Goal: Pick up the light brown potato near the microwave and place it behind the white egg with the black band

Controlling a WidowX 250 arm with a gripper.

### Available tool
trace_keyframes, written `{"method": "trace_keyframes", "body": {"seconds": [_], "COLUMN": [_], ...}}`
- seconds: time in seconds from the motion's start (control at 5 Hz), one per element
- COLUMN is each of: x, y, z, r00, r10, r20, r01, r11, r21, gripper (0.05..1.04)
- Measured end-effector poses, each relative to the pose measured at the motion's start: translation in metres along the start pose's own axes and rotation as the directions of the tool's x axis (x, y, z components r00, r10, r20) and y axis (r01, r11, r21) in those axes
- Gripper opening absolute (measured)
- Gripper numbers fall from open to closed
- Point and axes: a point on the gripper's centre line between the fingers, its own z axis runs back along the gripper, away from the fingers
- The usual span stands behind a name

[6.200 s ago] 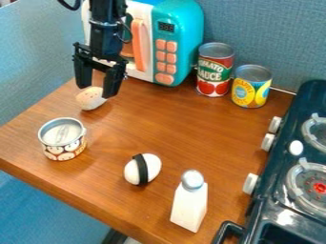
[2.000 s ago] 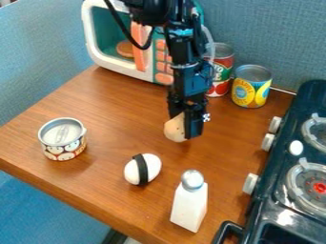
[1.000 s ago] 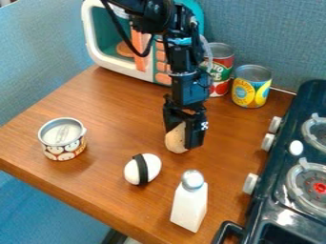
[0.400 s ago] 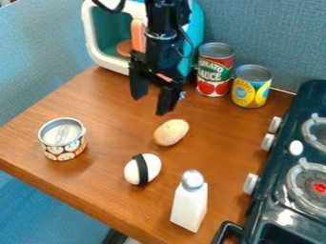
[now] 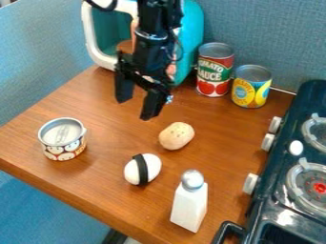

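One black gripper [image 5: 136, 107], two-fingered, hanging tilted over the brown tabletop [image 5: 111, 138]; fingers [image 5: 153, 104] spread well apart, nothing between them. One tan, potato-like toy [image 5: 176, 136], speckled, lying loose on the wood, near the gripper and apart from it, to the lower right in the view. One white, egg-shaped piece [image 5: 151, 167] with a black band, nearer the front edge. Beside it, one white bottle [image 5: 189, 207], upright, with silvery cap. One short, pull-tab can [image 5: 64, 143] with cartoon faces, upright, at the left. At the back, one red-and-green can [image 5: 215, 71], upright; just beside it, one yellow-and-blue can [image 5: 251, 90], upright. Behind the gripper, one turquoise-and-white toy microwave [image 5: 193, 33]. Along the right, one dark toy stove [image 5: 270, 209] with white knobs [image 5: 251, 183].
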Motion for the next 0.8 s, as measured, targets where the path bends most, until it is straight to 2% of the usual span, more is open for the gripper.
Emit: {"method": "trace_keyframes", "body": {"seconds": [0.2, 0.4, 0.6, 0.8], "x": [-0.037, -0.063, -0.08, -0.09], "y": [0.033, 0.037, 0.045, 0.043], "z": [-0.026, -0.046, -0.033, -0.025], "r00": [0.991, 0.985, 0.996, 0.998], "r10": [0.075, 0.058, 0.066, 0.06], "r20": [-0.114, -0.165, -0.056, 0.009], "r01": [-0.087, -0.089, -0.075, -0.059], "r11": [0.991, 0.978, 0.982, 0.995], "r21": [-0.102, -0.188, -0.174, -0.086], "gripper": [1.001, 1.001, 1.001, 1.001]}}
